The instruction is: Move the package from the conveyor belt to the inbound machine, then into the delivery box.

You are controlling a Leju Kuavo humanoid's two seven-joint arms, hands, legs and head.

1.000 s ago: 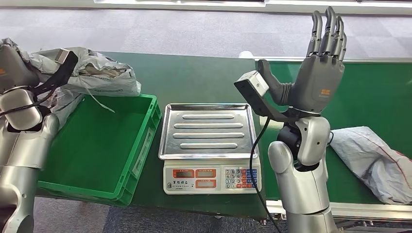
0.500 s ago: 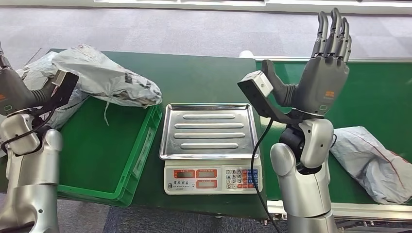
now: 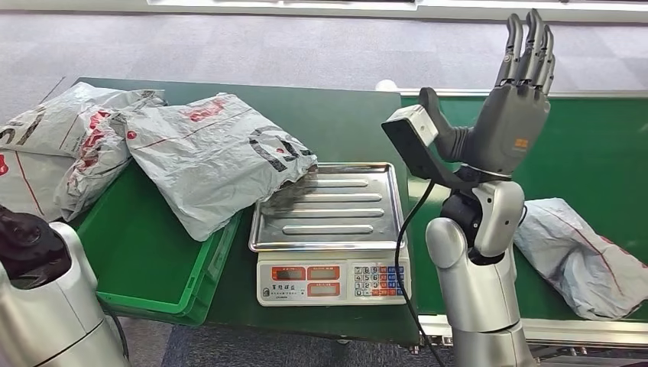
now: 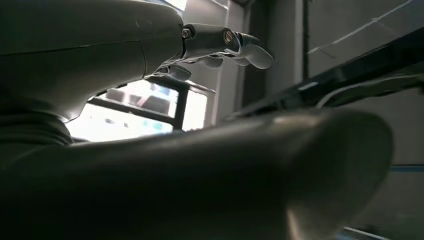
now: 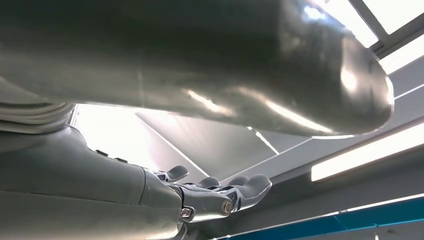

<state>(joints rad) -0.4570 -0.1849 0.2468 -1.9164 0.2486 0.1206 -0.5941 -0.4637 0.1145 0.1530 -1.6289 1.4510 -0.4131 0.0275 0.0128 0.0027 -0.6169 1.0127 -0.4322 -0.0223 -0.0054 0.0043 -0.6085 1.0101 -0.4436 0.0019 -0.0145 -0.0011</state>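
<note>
– Two hands to enter first. Condition?
– Right hand (image 3: 508,115): raised upright beside the scale, fingers straight and together, thumb out, palm bare. Left hand (image 4: 220,42): the left wrist view shows its fingers stretched away from the thumb with nothing between them. The left arm sits at the near left corner of the head view.
– Change since half a second ago?
– The left hand then held the grey package (image 3: 214,157) up over the crate. It has let go, and the arm has moved up and away. The right hand has barely moved.
– Where is that package?
– It lies across the right rim of the green crate (image 3: 191,298), one end resting on the left corner of the scale tray (image 3: 328,206).
– Counts?
– One scale (image 3: 332,283), one crate. One more package (image 3: 581,256) on the conveyor belt (image 3: 604,153), right of the right arm. A pile of bags (image 3: 53,153) at the crate's far left: at least two, the exact number unclear.
– Writing?
– Black and red print on the bags, an orange mark on the back of the right hand, small labels on the scale front. None of it legible.
</note>
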